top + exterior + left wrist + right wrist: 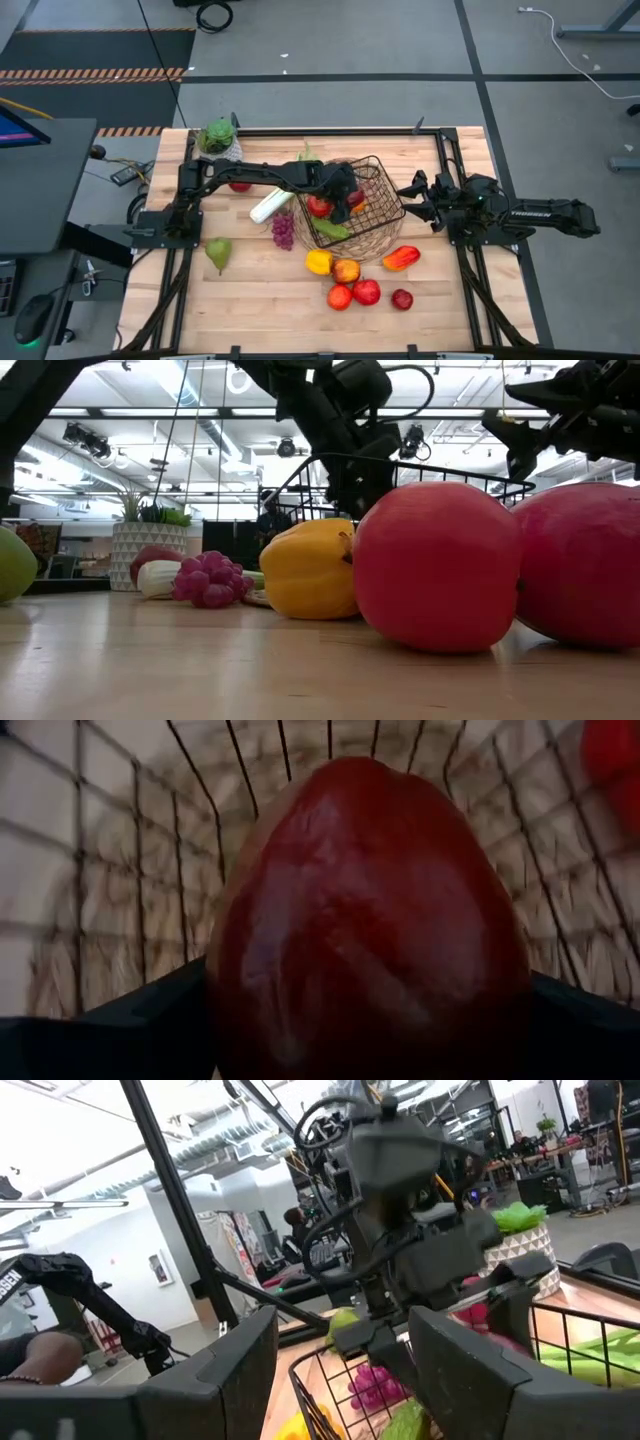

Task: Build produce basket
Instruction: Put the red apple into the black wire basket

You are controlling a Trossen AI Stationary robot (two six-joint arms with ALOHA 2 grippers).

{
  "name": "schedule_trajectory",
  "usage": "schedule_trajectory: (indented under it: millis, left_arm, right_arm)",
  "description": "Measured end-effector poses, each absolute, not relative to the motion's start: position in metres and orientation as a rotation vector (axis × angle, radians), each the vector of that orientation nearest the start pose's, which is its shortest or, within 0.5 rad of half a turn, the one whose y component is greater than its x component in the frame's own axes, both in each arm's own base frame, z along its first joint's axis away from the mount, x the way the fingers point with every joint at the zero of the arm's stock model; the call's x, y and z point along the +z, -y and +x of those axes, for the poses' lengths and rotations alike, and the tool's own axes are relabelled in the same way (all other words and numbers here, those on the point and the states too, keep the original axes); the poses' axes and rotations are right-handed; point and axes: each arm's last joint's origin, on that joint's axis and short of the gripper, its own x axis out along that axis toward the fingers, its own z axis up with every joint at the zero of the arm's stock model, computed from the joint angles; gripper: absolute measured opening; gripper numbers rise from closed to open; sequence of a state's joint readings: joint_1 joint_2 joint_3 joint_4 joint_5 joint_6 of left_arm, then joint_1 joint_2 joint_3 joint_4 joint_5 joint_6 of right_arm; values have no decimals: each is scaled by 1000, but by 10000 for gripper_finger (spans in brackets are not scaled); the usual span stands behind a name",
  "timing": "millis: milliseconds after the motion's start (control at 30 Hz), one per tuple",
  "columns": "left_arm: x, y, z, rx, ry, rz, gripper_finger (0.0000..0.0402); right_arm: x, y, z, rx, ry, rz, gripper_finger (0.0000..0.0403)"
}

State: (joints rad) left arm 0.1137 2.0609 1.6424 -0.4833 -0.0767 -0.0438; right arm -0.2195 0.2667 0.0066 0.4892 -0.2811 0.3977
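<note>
The wooden table (pixel 250 300) is carrying everything, and near its middle the basket (pixel 385 205) is lying tilted, its wire wall just beside the right end effector (pixel 415 192), which is hovering empty with its fingers parted over the rim. The left end effector (pixel 345 192) is reaching inside the basket and grasping a red apple (pixel 365 920), which is filling the left wrist view between the two dark fingers (pixel 120 1030). Beside that end effector, within the basket, another red apple (pixel 319 207) and a green vegetable (pixel 334 229) are lying. Just outside it, toward the left arm's base, the leek (pixel 270 205) and purple grapes (pixel 284 230) are resting, with the green pear (pixel 218 252) farther off. Nearer the table's front edge the yellow pepper (pixel 318 262), the orange-red pepper (pixel 400 258) and four more red fruits (pixel 366 292) are lying.
</note>
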Motion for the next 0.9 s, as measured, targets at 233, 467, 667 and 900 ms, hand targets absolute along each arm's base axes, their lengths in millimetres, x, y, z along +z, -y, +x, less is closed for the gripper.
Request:
schedule_trajectory:
  millis: [233,467,667,900]
  left_arm:
    - [216,-50,449,213,-907,-38,353]
    - [216,-49,449,226,-901,-56,353]
    - [213,-48,441,270,-980,-136,353]
    - [214,-49,442,264,-975,-131,354]
  right_arm:
    - [190,16,110,106,209,338,231]
    - [190,16,110,105,209,338,231]
    - [190,16,110,105,208,339,231]
    - [190,16,110,105,208,339,231]
